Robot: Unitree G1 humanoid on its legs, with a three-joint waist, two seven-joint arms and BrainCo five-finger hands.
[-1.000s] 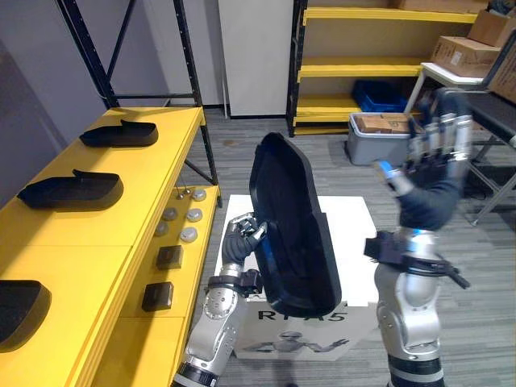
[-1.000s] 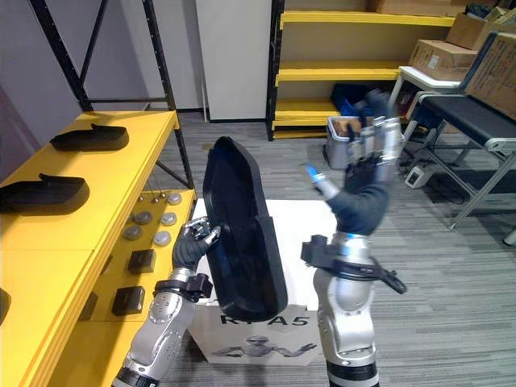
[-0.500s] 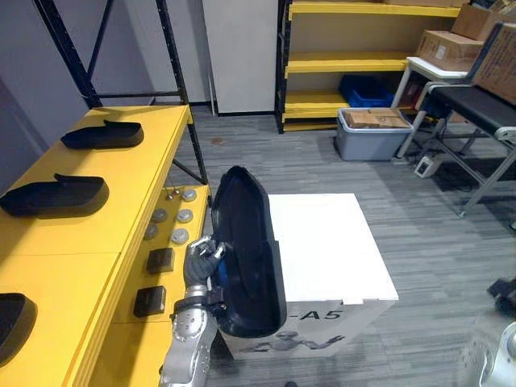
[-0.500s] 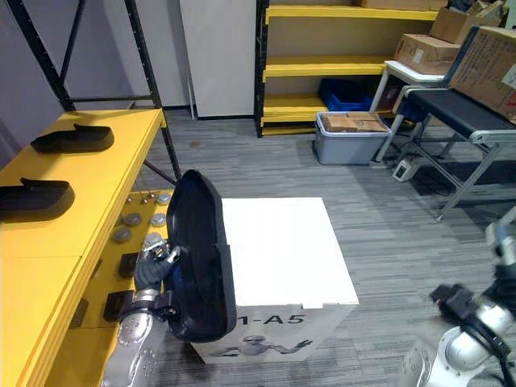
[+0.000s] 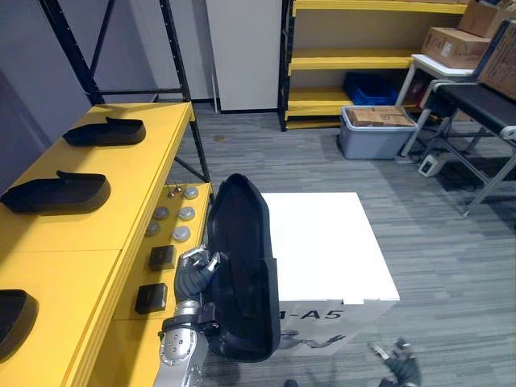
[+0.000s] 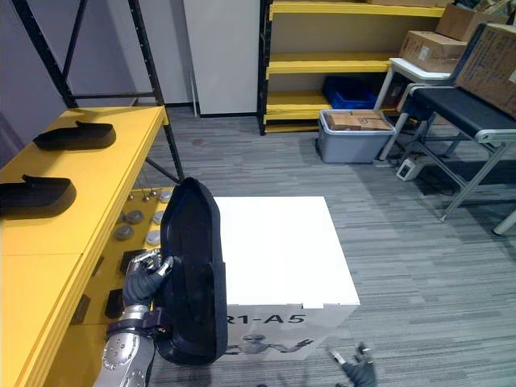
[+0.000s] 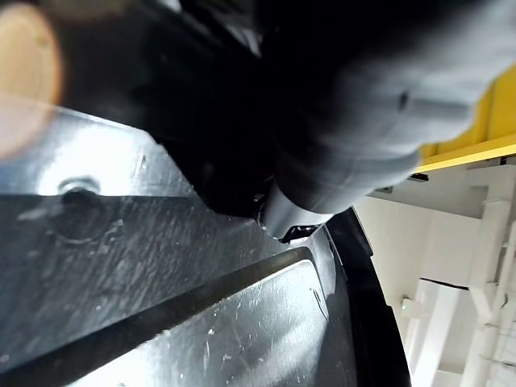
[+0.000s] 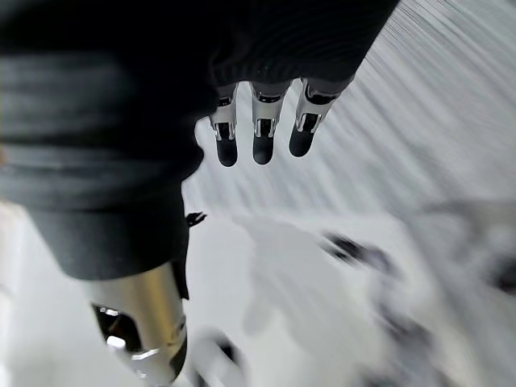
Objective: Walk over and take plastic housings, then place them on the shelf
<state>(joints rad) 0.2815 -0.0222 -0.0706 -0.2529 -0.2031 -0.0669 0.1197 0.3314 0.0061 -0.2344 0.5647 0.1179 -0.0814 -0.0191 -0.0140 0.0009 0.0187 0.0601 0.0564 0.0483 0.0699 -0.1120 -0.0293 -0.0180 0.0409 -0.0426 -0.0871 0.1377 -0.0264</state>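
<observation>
The left robot hand (image 5: 196,271) grips the black plastic housing (image 5: 242,278) upright by the left edge of the white box (image 5: 326,242), the right robot hand (image 8: 258,133) hangs released, and the grey bin (image 5: 375,146) holds cardboard boxes (image 5: 379,118).

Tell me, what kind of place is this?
Probably a storeroom or workshop. Tall yellow shelves hold cardboard boxes, black plastic housings lie on a long yellow bench, and the left hand holds another housing.
</observation>
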